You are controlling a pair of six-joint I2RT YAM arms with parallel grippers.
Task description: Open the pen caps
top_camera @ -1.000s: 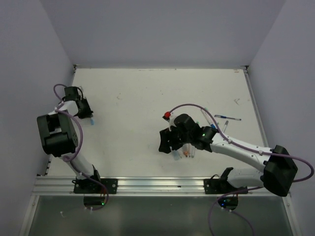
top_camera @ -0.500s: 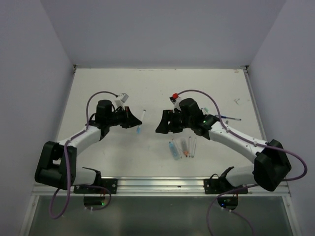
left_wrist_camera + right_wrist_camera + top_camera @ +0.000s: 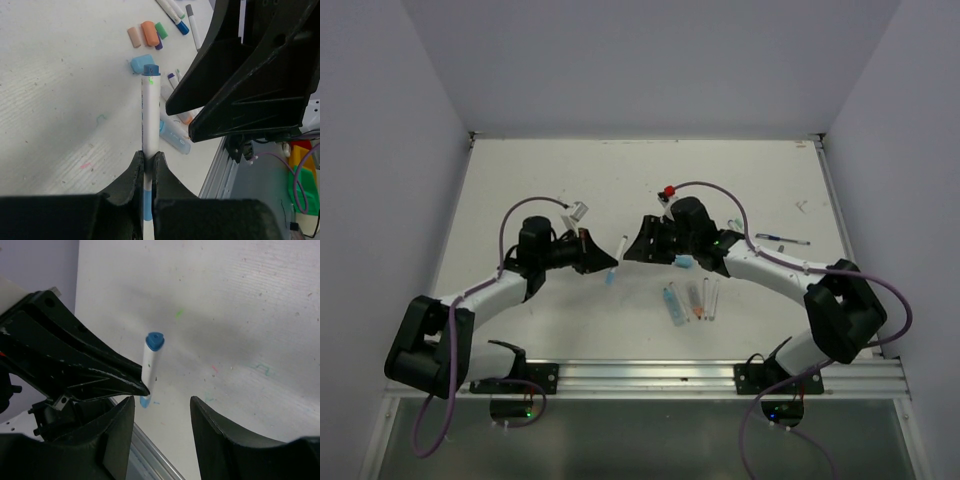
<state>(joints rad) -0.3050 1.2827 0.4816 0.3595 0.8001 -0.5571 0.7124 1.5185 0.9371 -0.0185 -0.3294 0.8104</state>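
A white, ink-flecked desk (image 3: 60,100) sits under pale lilac walls. The dark blue end plug (image 3: 151,70) tops a white pen barrel (image 3: 150,115), which is held off the desk between the two arms. The left pincer (image 3: 148,155) is clamped on the barrel's lower end. The pen's long axis stands crosswise to the right pincer (image 3: 161,402), whose jaws stand apart and empty, with the barrel just ahead of their gap. The right arm looks best placed to take the barrel's upper part.
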